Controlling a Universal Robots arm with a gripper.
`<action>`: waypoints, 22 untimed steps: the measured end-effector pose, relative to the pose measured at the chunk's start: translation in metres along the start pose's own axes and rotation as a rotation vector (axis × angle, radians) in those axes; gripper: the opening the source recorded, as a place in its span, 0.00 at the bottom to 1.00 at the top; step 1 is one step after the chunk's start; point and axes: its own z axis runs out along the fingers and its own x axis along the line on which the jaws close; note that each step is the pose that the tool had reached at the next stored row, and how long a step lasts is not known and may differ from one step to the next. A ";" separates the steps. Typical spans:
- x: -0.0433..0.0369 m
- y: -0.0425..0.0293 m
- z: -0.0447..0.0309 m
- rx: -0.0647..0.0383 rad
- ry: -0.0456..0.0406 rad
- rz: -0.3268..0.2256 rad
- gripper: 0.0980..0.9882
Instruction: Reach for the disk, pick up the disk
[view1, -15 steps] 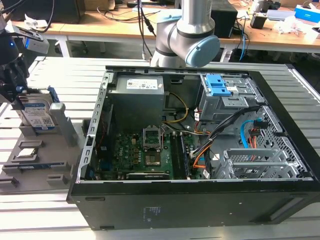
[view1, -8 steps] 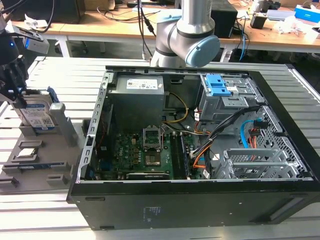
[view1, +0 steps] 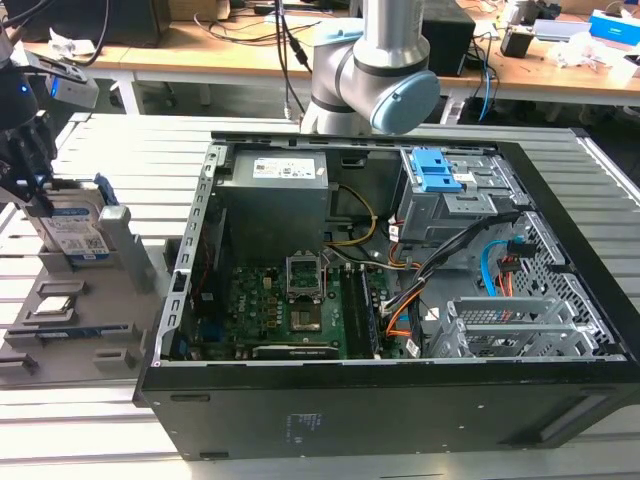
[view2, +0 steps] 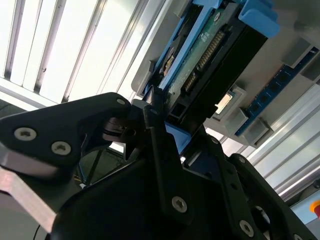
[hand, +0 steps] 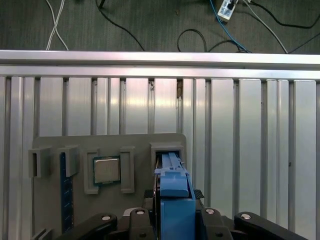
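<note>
One disk (view1: 76, 232) stands on edge in a slot of the one grey holder (view1: 100, 330) at the exterior view's left, its labelled face turned toward that view's camera and its long axis, as far as shows, near upright. The single gripper (view1: 40, 195) pinches it, black fingers (hand: 150, 215) pressed to either side of its blue rail in the first wrist view. One square chip (hand: 106, 170) lies in the holder beside it, and one open computer case (view1: 400, 390) sits well apart.

Silver-grey disk (view1: 75, 228), blue-framed, white-and-blue label, upright on edge in the grey holder (view1: 120, 345).
</note>
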 end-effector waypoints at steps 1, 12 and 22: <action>0.0000 0.0000 0.0001 0.000 0.0000 0.000 0.30; 0.0000 0.0000 0.0010 0.000 0.0000 0.000 0.30; 0.0000 0.0002 -0.0054 0.000 -0.0002 0.000 0.30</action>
